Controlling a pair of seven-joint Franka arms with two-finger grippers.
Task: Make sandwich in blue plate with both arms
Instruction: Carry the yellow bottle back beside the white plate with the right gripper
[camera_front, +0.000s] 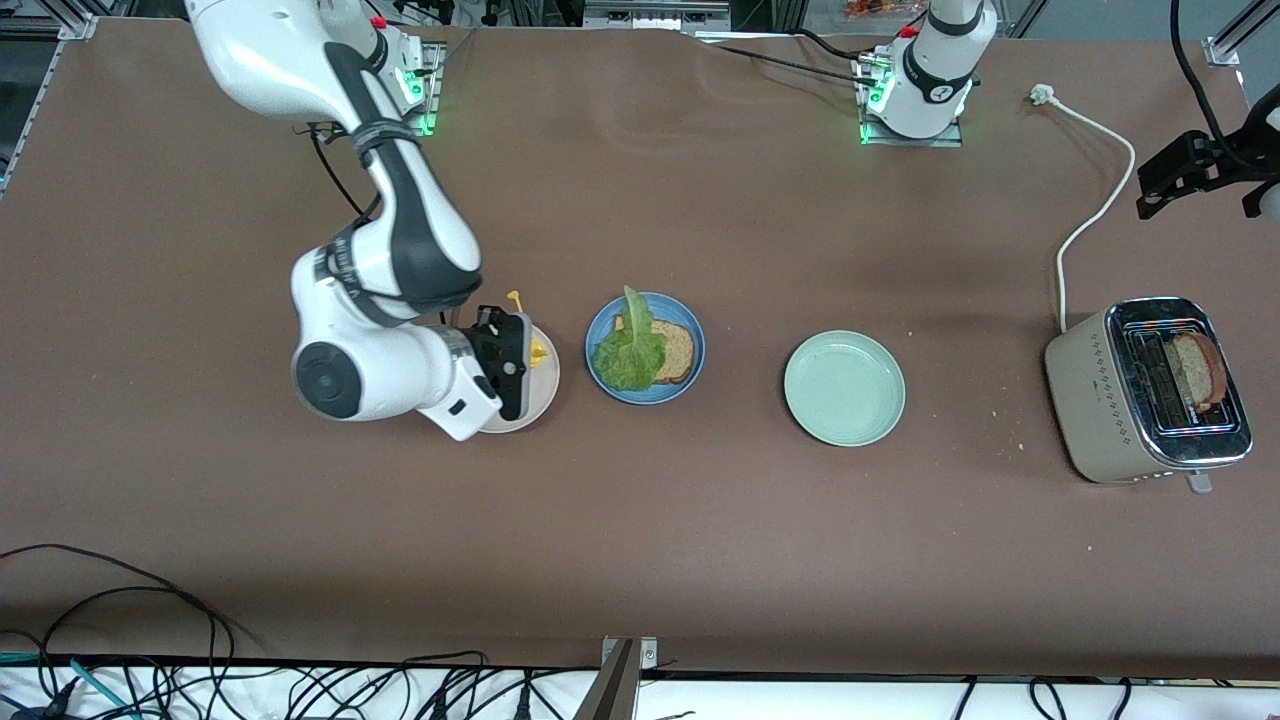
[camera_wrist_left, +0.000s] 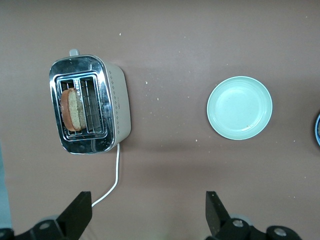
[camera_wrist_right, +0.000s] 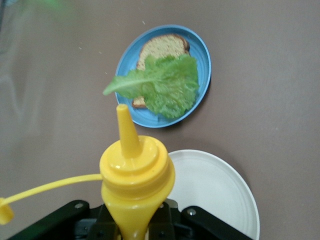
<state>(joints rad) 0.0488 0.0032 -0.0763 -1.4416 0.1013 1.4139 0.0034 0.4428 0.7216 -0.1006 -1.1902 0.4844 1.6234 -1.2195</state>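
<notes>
The blue plate (camera_front: 692, 350) (camera_wrist_right: 200, 50) holds one brown bread slice (camera_front: 678, 352) (camera_wrist_right: 162, 47) with a ruffled lettuce leaf (camera_front: 630, 350) (camera_wrist_right: 160, 85) lying over it. A second bread slice (camera_front: 1198, 368) (camera_wrist_left: 72, 109) stands in the toaster (camera_front: 1085, 400) (camera_wrist_left: 117, 107). My right gripper (camera_front: 505, 365) (camera_wrist_right: 134, 222) is shut on a yellow squeeze bottle (camera_front: 538, 352) (camera_wrist_right: 135, 170) over the beige plate (camera_front: 545, 395) (camera_wrist_right: 215, 190), nozzle toward the blue plate. My left gripper (camera_front: 1190, 175) (camera_wrist_left: 148, 215) hangs open and empty over the table by the toaster's cord.
A pale mint-green plate (camera_front: 845, 388) (camera_wrist_left: 240, 107) lies between the blue plate and the toaster. The white power cord (camera_front: 1095, 215) (camera_wrist_left: 112, 182) runs from the toaster toward the left arm's base. The bottle's cap dangles on its strap (camera_wrist_right: 45, 187).
</notes>
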